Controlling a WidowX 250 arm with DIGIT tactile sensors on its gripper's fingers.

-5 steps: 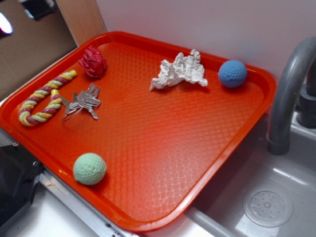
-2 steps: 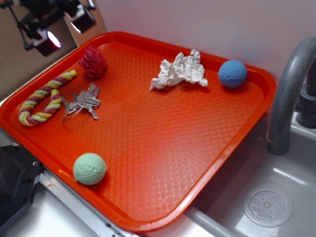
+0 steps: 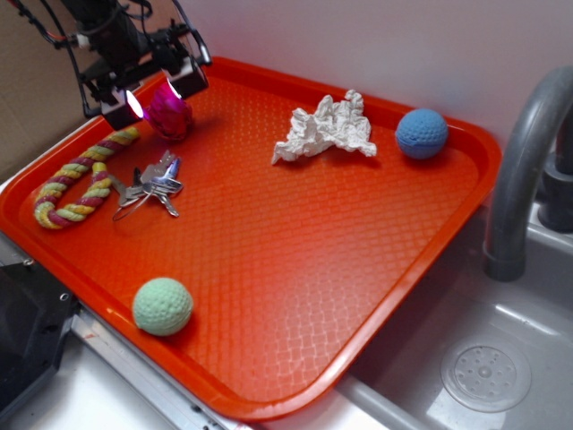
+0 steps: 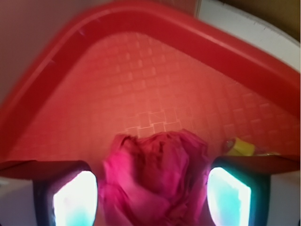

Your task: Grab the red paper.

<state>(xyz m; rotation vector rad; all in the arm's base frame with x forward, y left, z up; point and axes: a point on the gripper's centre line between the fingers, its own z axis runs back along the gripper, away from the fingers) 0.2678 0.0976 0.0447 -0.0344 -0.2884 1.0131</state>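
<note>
The small dark red wad of creased paper [image 3: 168,114] sits in the far left corner of the big orange-red plastic tray [image 3: 295,269], just beyond the top of the striped rope candy-cane toy [image 3: 79,177] and the bunch of metal keys [image 3: 149,186]. A second ago my tool [image 3: 155,91] was barely in frame above that corner; now it has come down right over the wad, so I judge the approach is nearly done and the grasp comes next. From the wrist view the red paper [image 4: 157,181] lies squarely between the two lit fingers [image 4: 73,200], with a gap on each side, so the tool is spread wide and holds nothing yet. The fingers have not yet reached tray level. The tray's raised rim [image 4: 84,52] curves close behind the wad, which I should mind when closing. The white crumpled paper [image 3: 324,128], the blue ball [image 3: 422,133] and the green ball [image 3: 162,306] lie well apart from it.
</note>
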